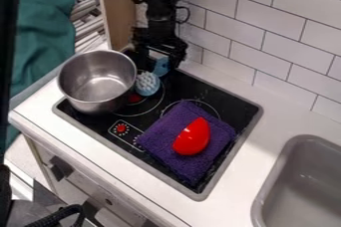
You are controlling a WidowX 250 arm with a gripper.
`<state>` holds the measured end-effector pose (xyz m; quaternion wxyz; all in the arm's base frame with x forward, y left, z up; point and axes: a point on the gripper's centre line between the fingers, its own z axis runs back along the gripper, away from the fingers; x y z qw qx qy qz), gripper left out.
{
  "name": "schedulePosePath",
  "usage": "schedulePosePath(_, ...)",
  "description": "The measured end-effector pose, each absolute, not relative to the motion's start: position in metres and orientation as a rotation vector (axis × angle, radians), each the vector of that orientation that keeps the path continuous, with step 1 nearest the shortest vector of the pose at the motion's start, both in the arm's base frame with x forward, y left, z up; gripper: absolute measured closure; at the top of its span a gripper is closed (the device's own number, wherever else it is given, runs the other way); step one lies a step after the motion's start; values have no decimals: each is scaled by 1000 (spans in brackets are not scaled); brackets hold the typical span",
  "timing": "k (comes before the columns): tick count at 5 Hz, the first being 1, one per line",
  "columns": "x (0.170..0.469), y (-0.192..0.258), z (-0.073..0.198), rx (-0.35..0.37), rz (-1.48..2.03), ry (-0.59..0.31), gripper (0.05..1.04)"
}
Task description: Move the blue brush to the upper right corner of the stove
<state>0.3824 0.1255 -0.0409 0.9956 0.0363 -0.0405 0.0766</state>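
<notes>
The black gripper [158, 56] hangs over the back left part of the black stove [174, 84], close to the tiled wall. Right below it is the blue brush [147, 83], its round bristled head lying on the stove beside the metal pot and its blue handle rising toward the gripper. The handle's upper end is partly hidden by the gripper, and whether it is held cannot be made out.
A metal pot [88, 82] stands on the stove's left side. On its right part lies a folded purple towel [160, 135] with a red object [192, 137] on top. Tiled wall [266, 17] runs behind; a grey sink [303, 191] is at the lower right.
</notes>
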Motion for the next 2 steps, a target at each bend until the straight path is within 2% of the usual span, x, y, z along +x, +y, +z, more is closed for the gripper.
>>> schedulePosePath(1,390,122,-43,81,133,-71,113)
schedulePosePath(2,393,117,-46,81,122,-65,412)
